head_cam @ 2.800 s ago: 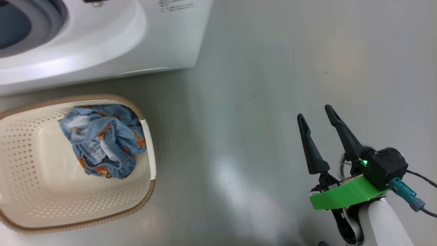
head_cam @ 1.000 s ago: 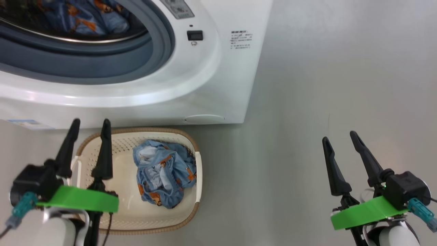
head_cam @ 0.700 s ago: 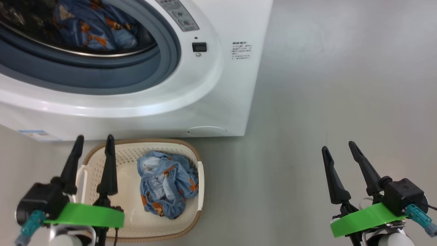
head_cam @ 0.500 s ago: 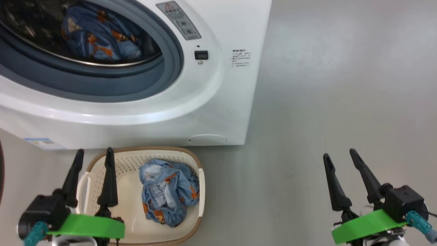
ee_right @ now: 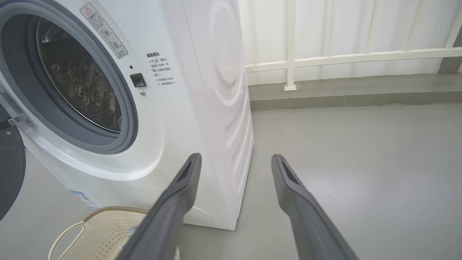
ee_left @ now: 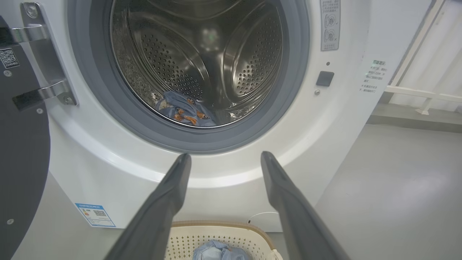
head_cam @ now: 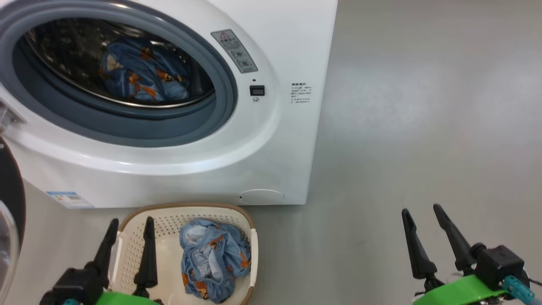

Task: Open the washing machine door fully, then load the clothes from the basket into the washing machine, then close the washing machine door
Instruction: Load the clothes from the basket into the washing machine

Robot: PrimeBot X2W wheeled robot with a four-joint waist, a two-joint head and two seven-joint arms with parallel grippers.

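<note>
The white washing machine stands with its round black door swung open to the left; the door also shows at the left wrist view's left edge. One blue printed garment lies inside the steel drum. More of the clothes lie bunched in the cream basket on the floor in front of the machine. My left gripper hovers open over the basket's left part, holding nothing. My right gripper is open over bare floor to the right, well away from the basket.
Grey floor stretches to the right of the machine. A white railing and a low kerb run along the back wall. The open door's hinge bracket sits left of the drum opening.
The head view has tilted up, so the drum opening and the garment inside show more fully. Both grippers stay open and empty; the clothes in the basket have not moved.
</note>
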